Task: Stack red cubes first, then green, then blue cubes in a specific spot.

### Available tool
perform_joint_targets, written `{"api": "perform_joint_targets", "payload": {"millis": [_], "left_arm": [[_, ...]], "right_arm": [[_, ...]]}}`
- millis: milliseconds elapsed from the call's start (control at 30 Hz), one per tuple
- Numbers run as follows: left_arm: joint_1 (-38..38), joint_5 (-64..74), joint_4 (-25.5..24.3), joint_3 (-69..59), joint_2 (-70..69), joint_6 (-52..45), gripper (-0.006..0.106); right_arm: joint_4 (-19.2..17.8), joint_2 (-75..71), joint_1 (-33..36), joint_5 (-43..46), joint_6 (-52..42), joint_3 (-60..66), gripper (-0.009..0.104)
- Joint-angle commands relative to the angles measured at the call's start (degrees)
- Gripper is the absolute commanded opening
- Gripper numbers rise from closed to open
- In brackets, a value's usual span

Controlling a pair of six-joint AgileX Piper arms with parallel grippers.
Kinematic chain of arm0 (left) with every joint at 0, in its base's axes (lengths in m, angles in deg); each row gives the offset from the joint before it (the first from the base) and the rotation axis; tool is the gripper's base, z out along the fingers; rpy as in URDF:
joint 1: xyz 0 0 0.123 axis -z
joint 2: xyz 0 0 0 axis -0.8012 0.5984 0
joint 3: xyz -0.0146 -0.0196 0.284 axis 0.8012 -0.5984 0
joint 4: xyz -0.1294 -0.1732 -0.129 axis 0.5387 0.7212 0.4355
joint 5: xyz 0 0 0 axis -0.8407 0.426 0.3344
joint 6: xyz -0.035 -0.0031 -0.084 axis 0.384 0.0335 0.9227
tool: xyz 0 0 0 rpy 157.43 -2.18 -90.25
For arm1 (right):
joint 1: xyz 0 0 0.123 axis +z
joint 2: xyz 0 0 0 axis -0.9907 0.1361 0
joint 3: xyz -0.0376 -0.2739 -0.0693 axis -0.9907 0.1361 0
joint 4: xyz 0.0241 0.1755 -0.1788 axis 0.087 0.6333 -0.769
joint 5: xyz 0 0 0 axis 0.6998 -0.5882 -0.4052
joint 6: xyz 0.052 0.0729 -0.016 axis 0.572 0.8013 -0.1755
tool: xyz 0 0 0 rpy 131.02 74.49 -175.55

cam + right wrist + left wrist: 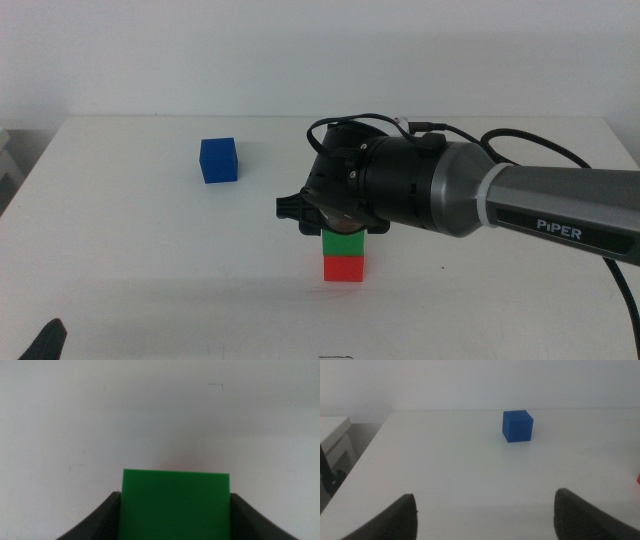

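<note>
The green cube (343, 243) sits on top of the red cube (344, 268) near the middle front of the white table. My right gripper (343, 232) reaches down over it from the right, and its wrist hides the cube's top. In the right wrist view both jaws press the sides of the green cube (175, 510), so the right gripper (175, 496) is shut on it. The blue cube (218, 160) stands alone at the back left and shows in the left wrist view too (517, 426). My left gripper (485, 517) waits open at the front left corner (45, 340), well short of the blue cube.
The table's left edge (367, 455) runs close to the left arm, with a low white shelf (332, 427) beyond it. A thin dark corner mark (216, 385) is drawn on the tabletop in front of the stack. A sliver of the red cube (638, 479) shows at the left wrist picture's border.
</note>
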Motion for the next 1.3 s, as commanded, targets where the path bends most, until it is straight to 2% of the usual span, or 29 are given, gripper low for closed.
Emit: {"api": "perform_joint_targets", "payload": {"millis": [0,33,233,467,633,733,867,1033,1100,1267], "left_arm": [[0.1,-4.6,0.6,0.2,-1.0,0.5,0.094],[0.1,-4.6,0.6,0.2,-1.0,0.5,0.094],[0.1,-4.6,0.6,0.2,-1.0,0.5,0.094],[0.1,-4.6,0.6,0.2,-1.0,0.5,0.094],[0.1,-4.6,0.6,0.2,-1.0,0.5,0.094],[0.1,-4.6,0.6,0.2,-1.0,0.5,0.094],[0.1,-4.6,0.6,0.2,-1.0,0.5,0.094],[0.1,-4.6,0.6,0.2,-1.0,0.5,0.094],[0.1,-4.6,0.6,0.2,-1.0,0.5,0.094],[0.1,-4.6,0.6,0.2,-1.0,0.5,0.094]], "right_arm": [[-2.5,-2.5,-0.3,0.2,0.1,-1.1,0.038],[-2.5,-2.5,-0.3,0.2,0.1,-1.1,0.049],[-2.6,-2.7,-0.3,0.2,0.1,-1.1,0.076],[-1.6,-11.9,-0.3,0.2,-3.1,-1.1,0.079],[-1.1,-22.2,-0.4,-1.8,-14.6,-1.1,0.079],[1.0,-28.2,-1.8,-5.1,-23.7,-1.1,0.079],[7.7,-35.6,-6.2,-7.1,-41.6,0.7,0.079],[20.9,-46.4,-13.0,-2.3,-63.7,8.1,0.079],[25.5,-51.6,-16.4,-0.9,-68.8,11.8,0.079],[32.1,-61.1,-21.2,-0.5,-76.5,20.1,0.079]]}}
